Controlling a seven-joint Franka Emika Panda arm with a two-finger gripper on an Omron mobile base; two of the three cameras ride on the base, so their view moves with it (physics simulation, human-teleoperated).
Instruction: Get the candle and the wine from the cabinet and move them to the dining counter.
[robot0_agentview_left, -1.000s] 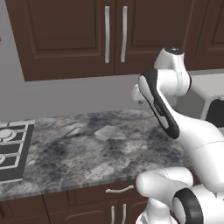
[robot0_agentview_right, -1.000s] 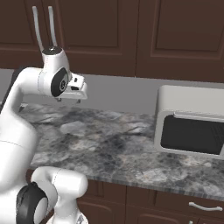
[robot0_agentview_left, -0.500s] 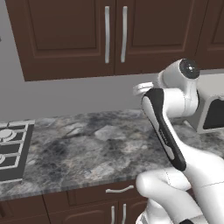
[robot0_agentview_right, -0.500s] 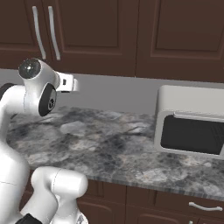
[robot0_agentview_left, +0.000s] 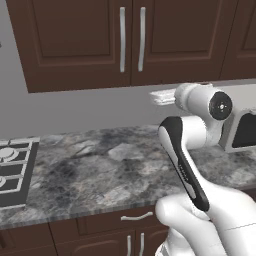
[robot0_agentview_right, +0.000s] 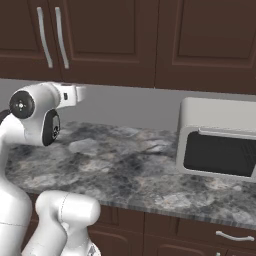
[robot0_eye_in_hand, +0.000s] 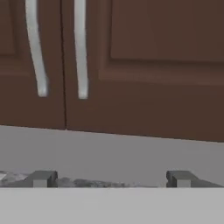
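Dark brown panelled cabinet (robot0_agentview_left: 131, 42) hangs above the counter, both doors shut, so candle and wine can't be seen. Two long silver bar handles (robot0_eye_in_hand: 57, 48) run vertically, side by side at the door seam, rounded lower ends stopping short of the doors' bottom edge.

Gripper (robot0_eye_in_hand: 110, 178) faces the cabinet's lower edge: jaws spread wide, nothing between them, tips well apart and level with the back of the counter. In the hand view the handles sit up-left of the gap between the tips.

Below the cabinet: flat grey wall strip, then the grey-black marbled stone counter (robot0_agentview_left: 100, 170), glossy, straight front edge, dark wood drawer fronts with a silver pull under it. Open band between cabinet underside and countertop; the arm's wrist sits in that band.

Below and left of the cabinet: stove (robot0_agentview_left: 12, 172) with light grey grates set into the counter. Below and right: pale grey boxy microwave (robot0_agentview_right: 220, 145) with dark glass door, standing on the counter against the wall, its top just under the cabinet's bottom edge.
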